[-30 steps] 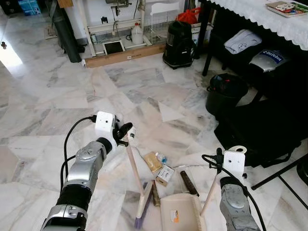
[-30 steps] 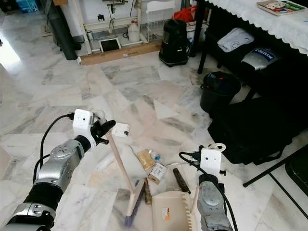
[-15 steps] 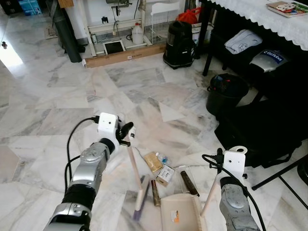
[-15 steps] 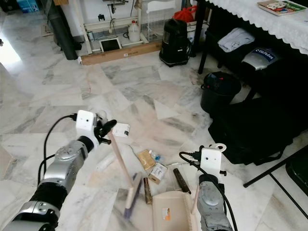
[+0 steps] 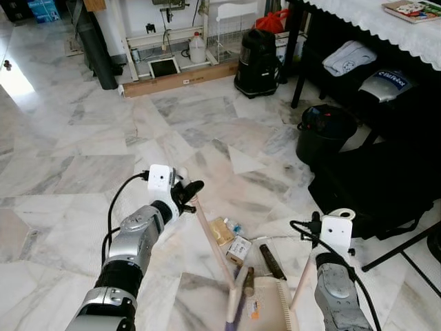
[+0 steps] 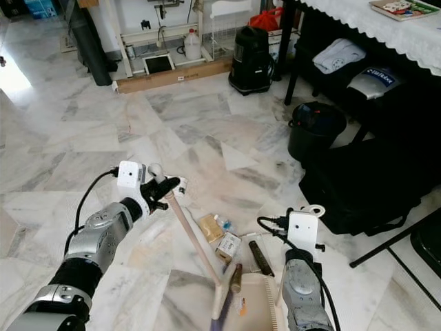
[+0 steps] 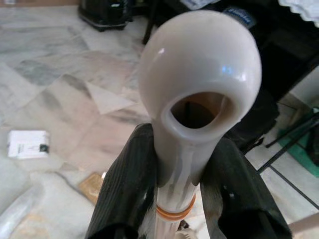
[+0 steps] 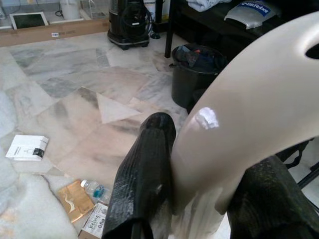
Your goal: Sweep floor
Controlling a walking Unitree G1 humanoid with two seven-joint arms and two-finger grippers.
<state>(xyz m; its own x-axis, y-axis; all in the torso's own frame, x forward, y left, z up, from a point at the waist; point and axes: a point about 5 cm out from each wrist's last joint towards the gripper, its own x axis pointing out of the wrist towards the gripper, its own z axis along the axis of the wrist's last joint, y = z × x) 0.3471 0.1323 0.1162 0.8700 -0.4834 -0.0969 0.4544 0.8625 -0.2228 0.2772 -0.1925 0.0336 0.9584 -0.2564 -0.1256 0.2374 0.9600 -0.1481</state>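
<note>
The left gripper (image 5: 191,192) pinches the top of the broom (image 5: 215,248), whose head rests on the marble floor (image 5: 83,152) at the dustpan (image 5: 265,310). Small litter (image 5: 227,238) lies just beside it. The right gripper (image 8: 199,199) clamps the dustpan's handle (image 5: 303,279).

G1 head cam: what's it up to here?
Sweeping litter into a dustpan. The left gripper is shut on the broom handle, with the broom head at the mouth of the dustpan. The right gripper is shut on the dustpan handle. A brown stick-like item lies at the pan's edge; a small carton, a brown packet and a white box lie on the marble floor.
</note>
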